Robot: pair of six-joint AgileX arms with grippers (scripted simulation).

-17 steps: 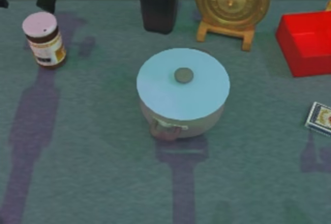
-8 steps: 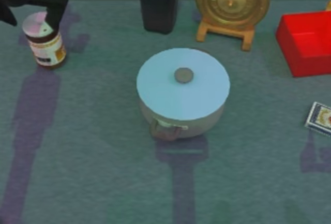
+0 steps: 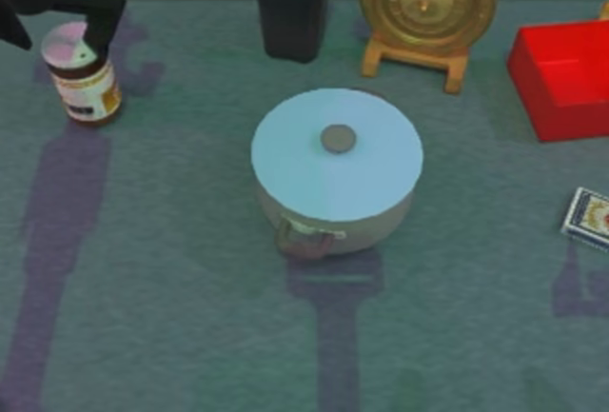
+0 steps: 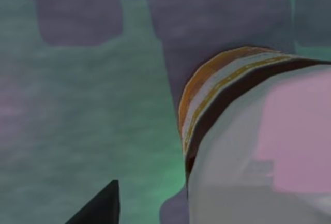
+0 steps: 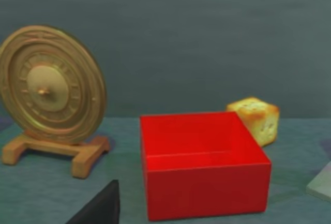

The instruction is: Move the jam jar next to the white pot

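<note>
The jam jar (image 3: 84, 79) stands upright at the table's far left, with a white lid, dark contents and a white-and-orange label. My left gripper (image 3: 57, 24) is open at the jar's top, one black finger on each side of the lid. In the left wrist view the jam jar (image 4: 258, 146) fills the right half of the frame, and one dark fingertip (image 4: 106, 206) stands apart from it. The white pot (image 3: 335, 165), with a flat pale lid and grey knob (image 3: 338, 138), sits mid-table, well to the right of the jar. My right arm is out of the top view; one fingertip (image 5: 103, 208) shows.
A dark planter with a green top (image 3: 293, 8) and a gold disc on a wooden stand (image 3: 426, 8) stand behind the pot. A red box (image 3: 561, 74) and a small card box (image 3: 588, 214) lie at the right. A bread cube (image 5: 256, 119) sits behind the red box.
My left gripper has come forward from the far left corner to straddle the jar's lid, then held still. The jar and pot have not moved.
</note>
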